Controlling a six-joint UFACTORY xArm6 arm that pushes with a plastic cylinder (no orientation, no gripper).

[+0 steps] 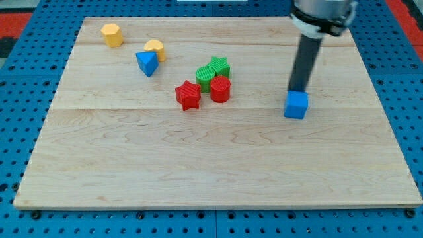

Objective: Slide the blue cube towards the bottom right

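1. A pale wooden board (pixel 218 165) lies on a blue perforated base (pixel 20 79), filling most of the view.
2. The dark rod (pixel 304 63) comes down from the view's top right. It carries no jaws, so there is nothing to open or close.
3. My tip (pixel 299 90) sits at the top edge of the blue cube (pixel 296 105), touching or just short of it; I cannot tell which.
4. The blue cube stands alone at the view's right of centre, well apart from the other blocks.
5. Near the centre, a red star (pixel 188 94), red cylinder (pixel 220 89), green cylinder (pixel 205 78) and green star (pixel 219 66) crowd together.
6. Toward the top left, a blue triangular block (pixel 147 63) touches a yellow block (pixel 155 49); another yellow block (pixel 112 34) sits apart, further left.
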